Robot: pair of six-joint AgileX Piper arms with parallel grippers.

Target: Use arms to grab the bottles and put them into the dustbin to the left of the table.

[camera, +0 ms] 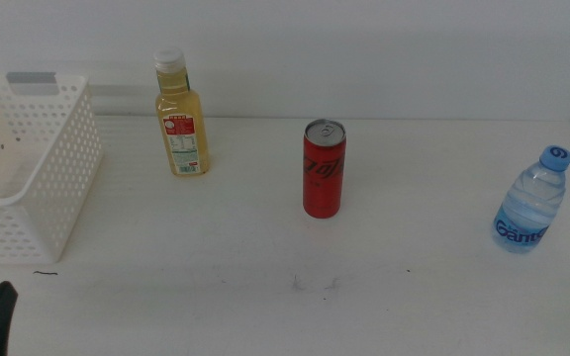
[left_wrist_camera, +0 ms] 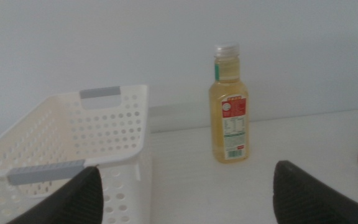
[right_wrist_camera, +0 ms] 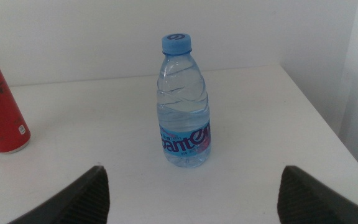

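White perforated plastic forms the dustbin (camera: 28, 168) at the table's (camera: 265, 307) left edge, within dropping reach; the yellow-liquid bottle (left_wrist_camera: 230, 106), red can (camera: 324, 169) and water bottle (right_wrist_camera: 185, 102) stand upright, untouched; the left gripper (left_wrist_camera: 185, 193) and right gripper (right_wrist_camera: 191, 193) wait with jaws spread, each facing its nearest bottle.

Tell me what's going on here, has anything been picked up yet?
Nothing yet. The yellow bottle, red can and water bottle all stand upright on the table, and the basket at the left looks empty. The left gripper is open, facing the yellow bottle and basket; the right gripper is open, facing the water bottle.
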